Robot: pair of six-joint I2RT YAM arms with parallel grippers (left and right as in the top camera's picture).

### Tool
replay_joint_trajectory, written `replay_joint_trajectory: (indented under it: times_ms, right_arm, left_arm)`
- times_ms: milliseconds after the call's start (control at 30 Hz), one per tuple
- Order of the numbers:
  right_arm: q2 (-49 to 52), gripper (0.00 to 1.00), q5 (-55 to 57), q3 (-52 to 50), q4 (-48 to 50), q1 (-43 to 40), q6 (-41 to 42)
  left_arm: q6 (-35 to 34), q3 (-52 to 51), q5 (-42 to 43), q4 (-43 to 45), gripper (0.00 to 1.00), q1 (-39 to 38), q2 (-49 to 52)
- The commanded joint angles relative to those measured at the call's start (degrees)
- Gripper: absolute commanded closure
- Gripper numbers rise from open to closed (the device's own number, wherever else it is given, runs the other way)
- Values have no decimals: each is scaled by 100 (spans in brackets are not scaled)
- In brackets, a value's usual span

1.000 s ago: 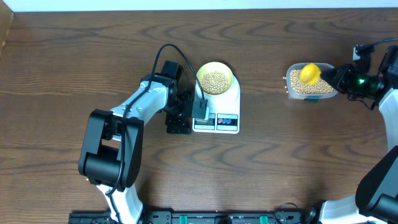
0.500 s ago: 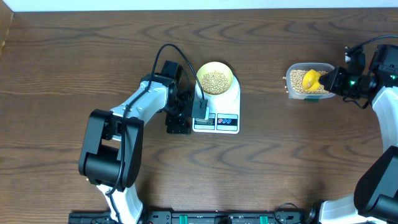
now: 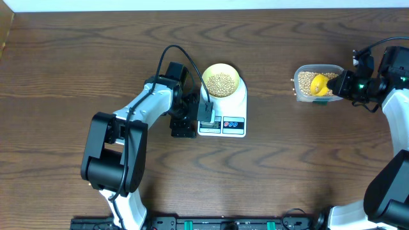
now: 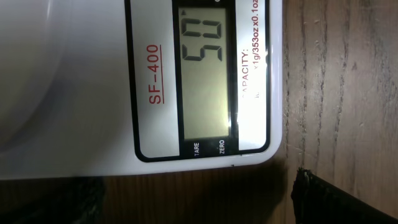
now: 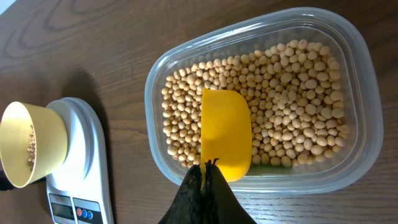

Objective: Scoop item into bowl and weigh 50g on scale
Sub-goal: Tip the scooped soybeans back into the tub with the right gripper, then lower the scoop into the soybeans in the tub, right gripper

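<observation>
Though illegible overhead, scale (image 4: 74,87) display (image 4: 208,74): 50.

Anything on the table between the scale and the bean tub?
Just a few stray beans. Overhead shows them on the table by the tub's left edge.

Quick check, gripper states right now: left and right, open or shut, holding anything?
The left gripper is open, holding nothing.
The right gripper is shut on the handle of the yellow plastic measuring scoop.
</observation>
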Motion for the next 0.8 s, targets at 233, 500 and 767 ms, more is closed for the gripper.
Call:
replay_joint_trajectory:
  times_ms: [233,500,767]
  right_arm:
    - [22,99,-92,33,-22,212,-81]
    - [31,75,223,33,7,269,-81]
    - [31,65,612,33,581,254,-107]
  left_arm:
    - [79,-66,116,-22,2,-50,68]
    - [79,-66,116,-22,2,-50,68]
    - [79,-66,116,-22,2,-50,66]
